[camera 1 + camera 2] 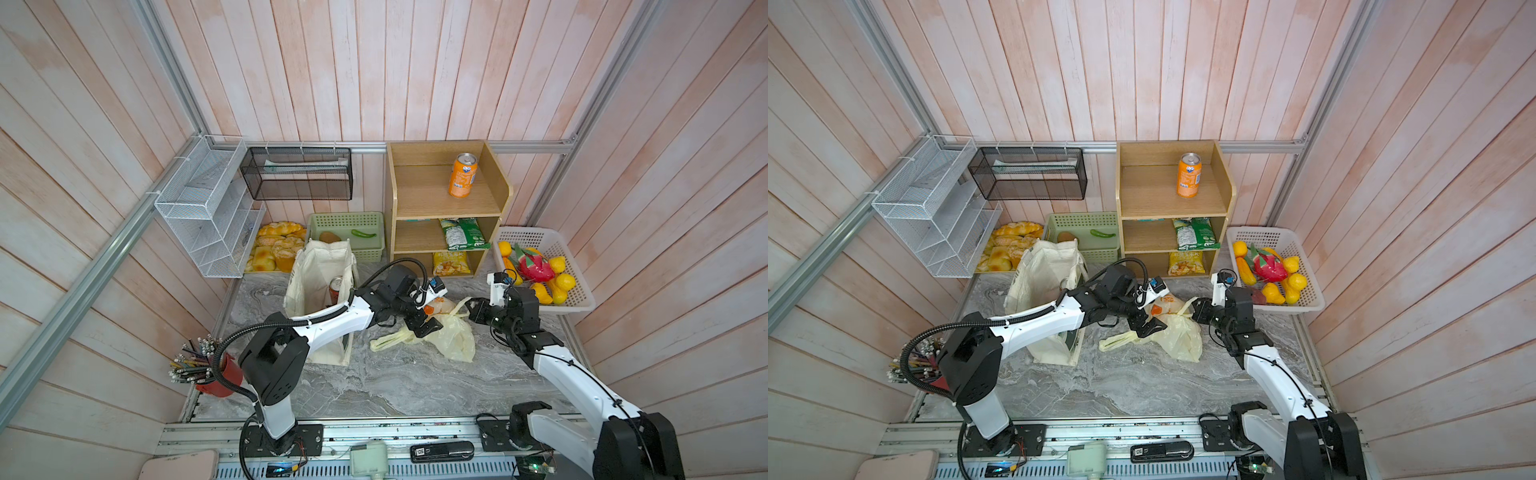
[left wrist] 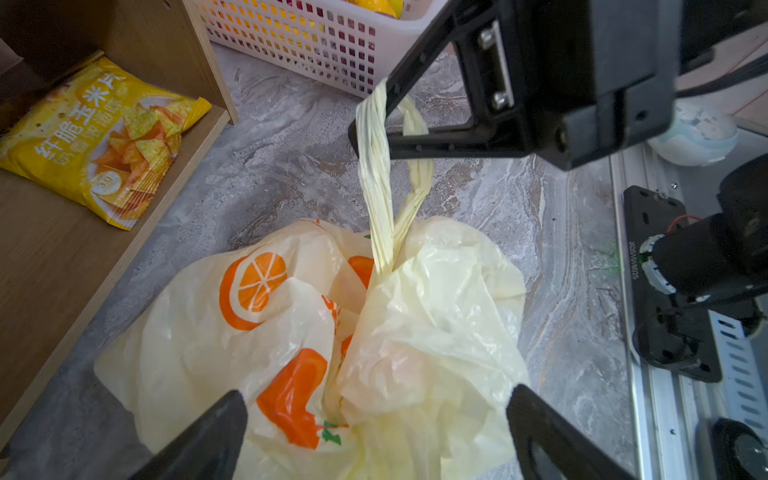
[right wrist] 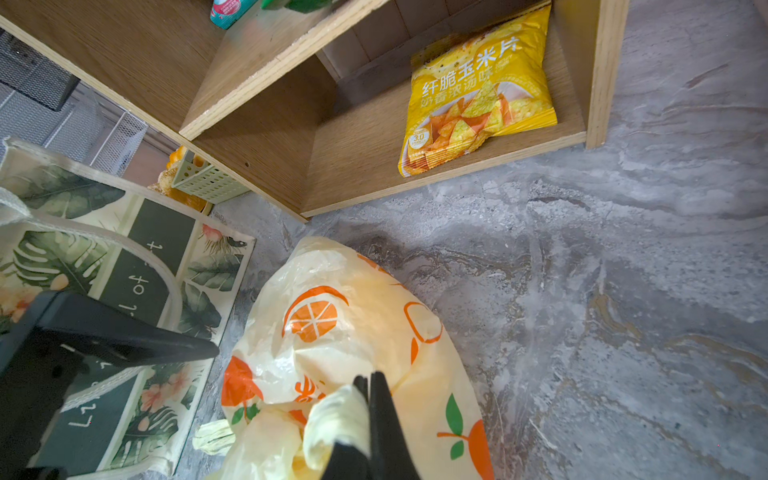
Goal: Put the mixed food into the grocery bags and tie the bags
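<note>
Right gripper (image 3: pixel 369 388) is pinched hard on one twisted handle (image 2: pixel 374 174) of the plastic bag (image 1: pixel 453 336), pulling it taut, which I'd guess gives a firm strand to knot against. The left gripper (image 2: pixel 376 392) hangs spread wide and empty over the bag's bunched mouth, and the other handle (image 1: pixel 386 343) lies slack on the table (image 1: pixel 395 386). The red soda can (image 1: pixel 336 289) stands in the canvas tote (image 1: pixel 316 270), half behind the left arm, and the film's too cloudy to show the plastic bag's contents.
</note>
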Controlling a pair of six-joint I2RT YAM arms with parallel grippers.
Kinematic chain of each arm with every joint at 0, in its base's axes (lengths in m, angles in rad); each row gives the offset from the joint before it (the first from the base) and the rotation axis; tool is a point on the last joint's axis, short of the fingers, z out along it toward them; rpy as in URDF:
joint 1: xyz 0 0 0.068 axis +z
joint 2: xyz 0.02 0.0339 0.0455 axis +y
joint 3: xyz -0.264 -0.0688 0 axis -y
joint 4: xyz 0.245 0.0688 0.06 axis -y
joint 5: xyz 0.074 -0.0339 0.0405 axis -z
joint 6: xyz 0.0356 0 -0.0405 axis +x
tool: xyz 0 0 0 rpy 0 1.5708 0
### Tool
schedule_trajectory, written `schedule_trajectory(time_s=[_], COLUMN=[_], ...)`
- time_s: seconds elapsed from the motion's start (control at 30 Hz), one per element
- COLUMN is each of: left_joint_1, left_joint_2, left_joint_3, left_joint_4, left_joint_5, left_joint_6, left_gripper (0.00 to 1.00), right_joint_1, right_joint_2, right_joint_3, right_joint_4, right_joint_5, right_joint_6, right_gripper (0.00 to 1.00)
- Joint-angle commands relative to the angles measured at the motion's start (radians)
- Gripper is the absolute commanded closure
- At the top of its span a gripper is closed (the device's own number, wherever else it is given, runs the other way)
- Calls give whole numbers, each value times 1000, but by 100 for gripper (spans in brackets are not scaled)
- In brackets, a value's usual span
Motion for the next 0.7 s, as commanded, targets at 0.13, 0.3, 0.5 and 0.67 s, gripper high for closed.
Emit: schedule_trajectory(time_s=[0.13,0.3,0.5,0.67], left_joint_1=[-13,-24,-47,-48], left_joint_2=[96,181,270,265], left_joint_3=[52,85,128,124], left_joint_4=[23,28,8,20], left_joint_5=[7,-46,-88,-82], left_joint_6=[12,6,8,-23], left_gripper=[0,0,0,53], right_joint_1=[-5,-4,-3,-1], right_joint_2=[18,27,33,18], right_joint_3=[24,23,23,40], right_joint_4=[30,46,52,38], right_joint_5=[-23,-38,-50,-71], right_joint_6=[0,13,23,28], right_gripper=[100,100,100,100])
